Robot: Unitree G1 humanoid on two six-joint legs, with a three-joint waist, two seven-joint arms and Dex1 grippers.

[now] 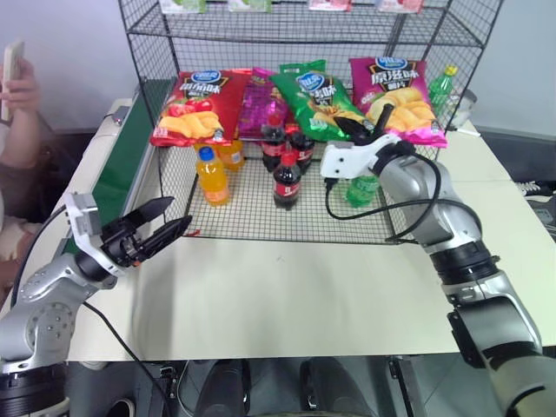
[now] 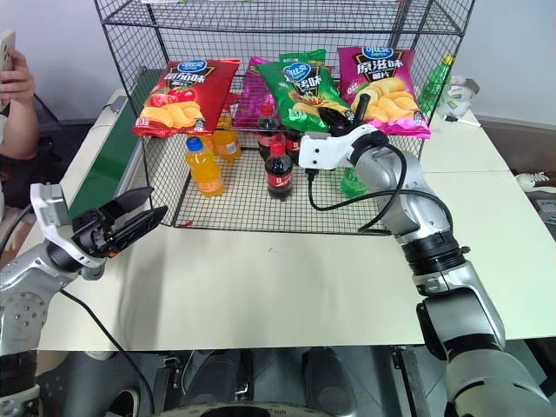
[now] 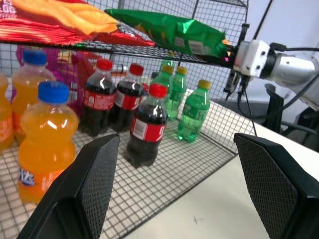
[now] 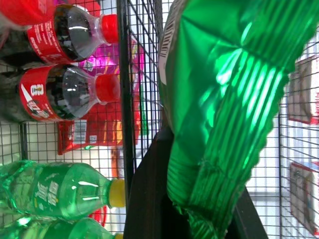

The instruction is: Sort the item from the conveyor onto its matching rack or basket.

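Your right tool [image 1: 358, 127] is clamping the lower edge of the glossy green crisp bag [image 1: 314, 99], its two black fingers pressed together on the crimped foil seam. The bag is lying on the sloping middle tier of the tall black wire-grid shelving unit [image 1: 287, 217], between the magenta crisp bag [image 1: 259, 102] and the pink-and-yellow crisp bag [image 1: 397, 97]; the red crisp bag [image 1: 198, 106] is resting at the left end of the same tier.

Your left tool [image 1: 162, 226] is hovering over the pale worktop [image 1: 287, 295], just in front of the unit's lower left corner. Its fingers are standing wide apart, holding nothing and touching nothing.

On the bottom tier, orange drink bottles [image 1: 213, 175], dark cola bottles with red caps [image 1: 287, 181] and green bottles with yellow caps [image 3: 193, 115] are standing upright. The long narrow dark green belt [image 1: 122, 165] is running along the left side of the worktop, beside the unit.
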